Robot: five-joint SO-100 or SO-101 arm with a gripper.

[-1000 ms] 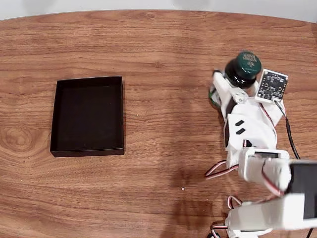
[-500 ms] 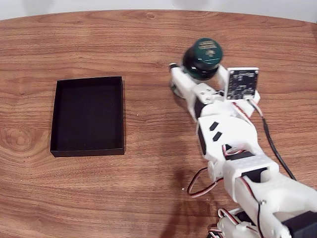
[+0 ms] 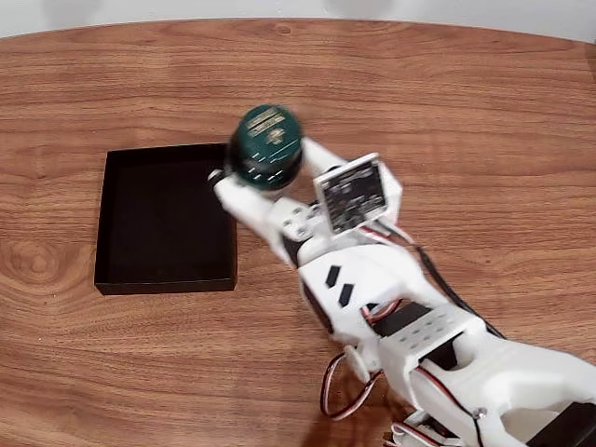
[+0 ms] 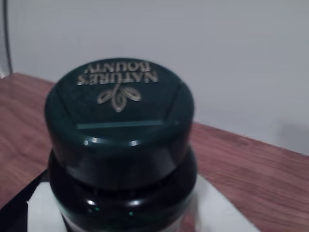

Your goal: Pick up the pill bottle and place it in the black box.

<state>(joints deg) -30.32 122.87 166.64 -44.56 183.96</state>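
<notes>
I carry the pill bottle [image 3: 265,147], pinched in my gripper [image 3: 250,177], over the right wall of the black box [image 3: 126,279]; next, further inward, then lower.

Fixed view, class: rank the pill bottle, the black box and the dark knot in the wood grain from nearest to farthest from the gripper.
1. The pill bottle: held in the gripper, upright, cap up.
2. The black box: just left of the fingers, its right wall beside them.
3. The dark knot: far left on the table, beyond the box.
</notes>
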